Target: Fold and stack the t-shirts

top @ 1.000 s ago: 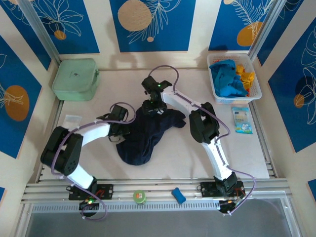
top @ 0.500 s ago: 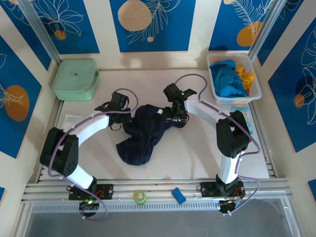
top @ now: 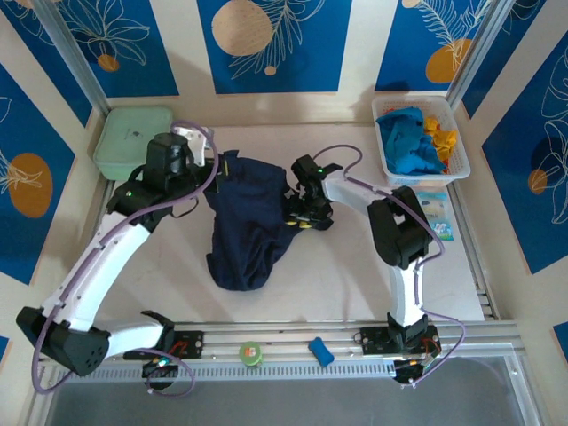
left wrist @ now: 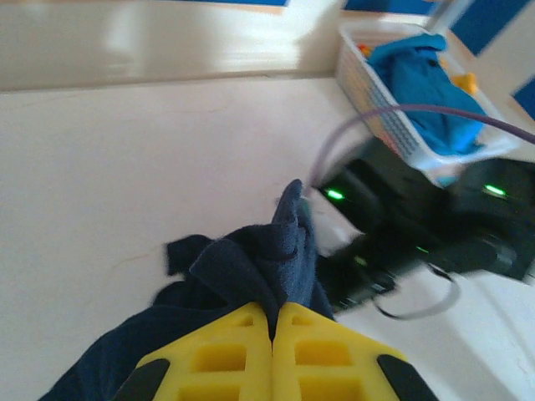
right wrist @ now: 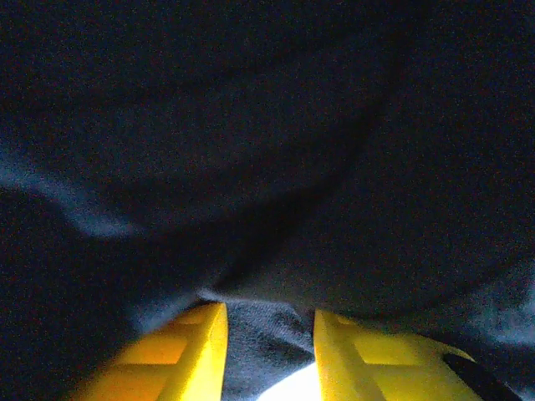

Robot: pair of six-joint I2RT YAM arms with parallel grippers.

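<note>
Navy t-shirt [top: 248,226] is clamped at its eleven o'clock edge in your left hand [left wrist: 273,311], while your right hand [right wrist: 267,322], parted, straddles cloth at three o'clock.

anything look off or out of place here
Nothing spilled or damaged. The navy t-shirt is crumpled mid-table, not flat, a bunch of it pinched in the left gripper. A green tape roll and a small blue object lie on the near rail, stray items for a folding job.

The dark navy t-shirt [right wrist: 251,125] crowds the end effector [right wrist: 267,317], a fold seemingly between its parted yellow fingers [right wrist: 196,338].
</note>
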